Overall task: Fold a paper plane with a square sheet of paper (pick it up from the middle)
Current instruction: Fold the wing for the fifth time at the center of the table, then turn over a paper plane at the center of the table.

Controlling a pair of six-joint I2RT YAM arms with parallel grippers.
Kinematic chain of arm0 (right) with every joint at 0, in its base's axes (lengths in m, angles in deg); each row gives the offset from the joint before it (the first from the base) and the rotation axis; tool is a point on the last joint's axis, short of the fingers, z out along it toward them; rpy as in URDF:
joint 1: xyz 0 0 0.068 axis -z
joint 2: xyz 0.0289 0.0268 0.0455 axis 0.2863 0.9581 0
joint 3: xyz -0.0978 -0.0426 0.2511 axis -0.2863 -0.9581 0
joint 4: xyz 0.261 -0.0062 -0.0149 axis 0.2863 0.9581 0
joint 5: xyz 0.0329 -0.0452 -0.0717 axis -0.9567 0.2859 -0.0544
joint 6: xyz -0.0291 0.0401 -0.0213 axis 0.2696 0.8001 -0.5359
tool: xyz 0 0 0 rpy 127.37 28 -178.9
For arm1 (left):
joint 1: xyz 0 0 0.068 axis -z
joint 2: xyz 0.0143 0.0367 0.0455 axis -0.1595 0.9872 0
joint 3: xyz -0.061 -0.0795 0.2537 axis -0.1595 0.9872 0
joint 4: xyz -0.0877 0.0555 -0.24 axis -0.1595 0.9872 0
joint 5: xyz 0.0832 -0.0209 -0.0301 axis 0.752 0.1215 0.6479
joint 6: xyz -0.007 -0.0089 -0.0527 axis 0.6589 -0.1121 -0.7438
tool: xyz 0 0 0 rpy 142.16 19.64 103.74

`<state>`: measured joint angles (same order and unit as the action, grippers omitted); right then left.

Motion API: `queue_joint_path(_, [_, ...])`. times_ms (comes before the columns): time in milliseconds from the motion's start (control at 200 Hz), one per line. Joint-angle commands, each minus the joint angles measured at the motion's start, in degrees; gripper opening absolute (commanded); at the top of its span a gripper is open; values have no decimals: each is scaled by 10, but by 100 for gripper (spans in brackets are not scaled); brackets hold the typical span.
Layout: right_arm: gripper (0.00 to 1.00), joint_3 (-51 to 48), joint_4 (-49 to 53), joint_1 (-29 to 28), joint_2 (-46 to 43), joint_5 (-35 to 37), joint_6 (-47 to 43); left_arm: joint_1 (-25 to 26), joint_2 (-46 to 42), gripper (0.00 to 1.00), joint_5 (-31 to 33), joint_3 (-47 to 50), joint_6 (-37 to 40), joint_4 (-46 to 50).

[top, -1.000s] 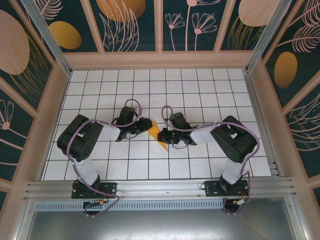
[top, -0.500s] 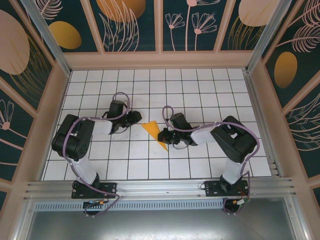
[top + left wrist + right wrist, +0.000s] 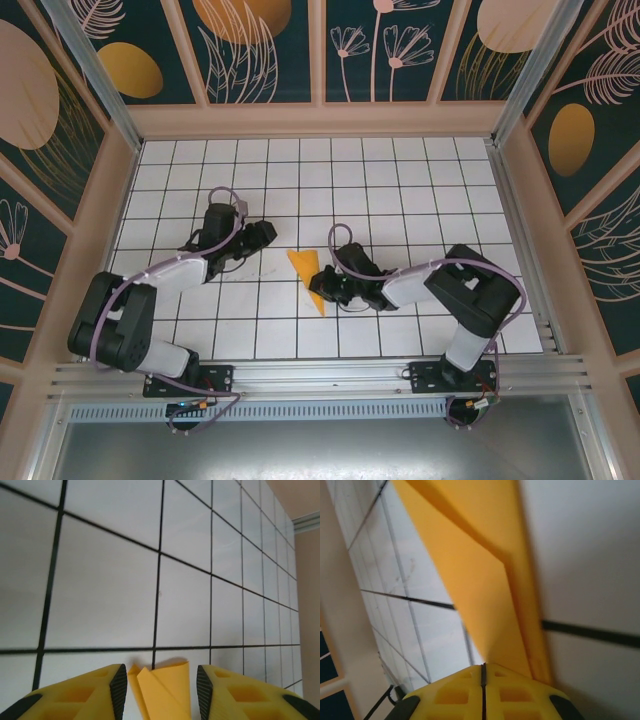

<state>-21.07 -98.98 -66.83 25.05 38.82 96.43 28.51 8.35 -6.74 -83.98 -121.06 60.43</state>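
- At right gripper (image 3: 322, 290), nearest the bases: low over the table (image 3: 400, 180), touching the paper's right edge about midway along.
- In the right wrist view, same gripper (image 3: 483, 669): pressed fully together, no gap between the yellow fingers, paper (image 3: 485, 595) running right up to the tips; judged to be pinching that edge, though the clamped part is hidden.
- At the paper (image 3: 306, 275), just left of that gripper, mid-table between the two arms: no longer a flat square but a narrow orange-yellow wedge, point toward the bases, broad end farther away.
- In the left wrist view, at the broad end of the paper (image 3: 165, 690): overlapping folded layers and a slanting crease.
- At left gripper (image 3: 266, 234), farther back and to the left: apart from the paper, aimed toward it, touching nothing.
- In its own view, same gripper (image 3: 161, 672): partly open, empty, framing the paper's end ahead.
- On progress, as a judgement: early narrowing folds done; wings and final shaping probably left; impossible to confirm a finished centre crease.
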Motion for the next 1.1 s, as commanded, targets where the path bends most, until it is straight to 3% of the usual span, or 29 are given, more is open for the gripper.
queue_joint_path(0, [11, 12, 22, 1, -83, 78, -11, 32, -39, 47, 65, 4, -16, 73])
queue_joint_path(90, [19, 7, 125, 28, -138, 135, -47, 62, -44, 50, 109, -5, -25, 109])
queue_joint_path(220, [23, -26, 180, 92, -188, 131, -90, 119, -11, 56, 168, -47, -36, 170])
queue_joint_path(415, [29, -67, 170, 131, -210, 115, -102, 212, 71, 67, 256, -143, -49, 277])
queue_joint_path(661, [31, -81, 123, 130, -186, 87, -94, 254, 148, 77, 295, -228, -62, 336])
queue_joint_path(871, [34, -72, 95, 126, -165, 55, -107, 258, 184, 77, 305, -245, -58, 352])
queue_joint_path(1096, [38, -46, 82, 107, -138, 21, -149, 257, 126, 64, 325, -187, -77, 334])
